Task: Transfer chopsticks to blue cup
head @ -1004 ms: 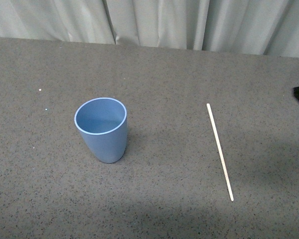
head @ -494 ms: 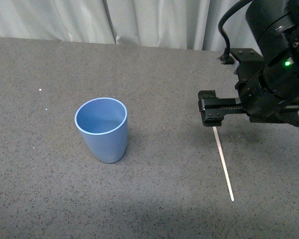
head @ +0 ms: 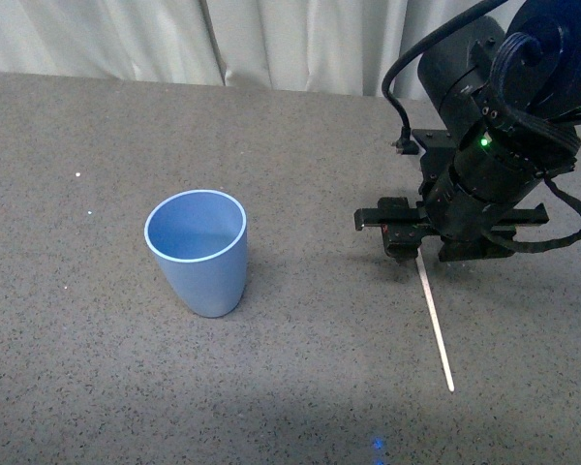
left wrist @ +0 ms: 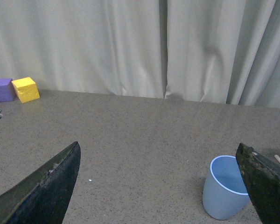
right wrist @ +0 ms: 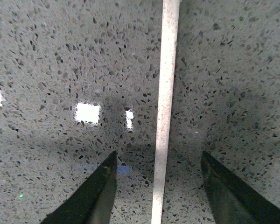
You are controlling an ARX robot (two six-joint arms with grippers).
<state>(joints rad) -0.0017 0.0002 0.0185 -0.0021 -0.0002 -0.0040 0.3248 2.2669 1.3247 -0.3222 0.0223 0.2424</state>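
Right gripper (right wrist: 158, 156) spread wide, chopsticks (right wrist: 168, 70) lying flat between its fingers, touching neither, blue cup (head: 198, 252) well apart.

Speckled grey tabletop (head: 300, 387), pale curtain (head: 300, 44) behind, yellow cube (left wrist: 25, 89) beside purple cube (left wrist: 2, 89).

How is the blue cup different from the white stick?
The cup is blue, wide and hollow; the stick is cream-white, thin and straight. The cup stands upright; the stick lies flat. The right gripper hangs over the stick, not the cup. Both rest on the grey table.
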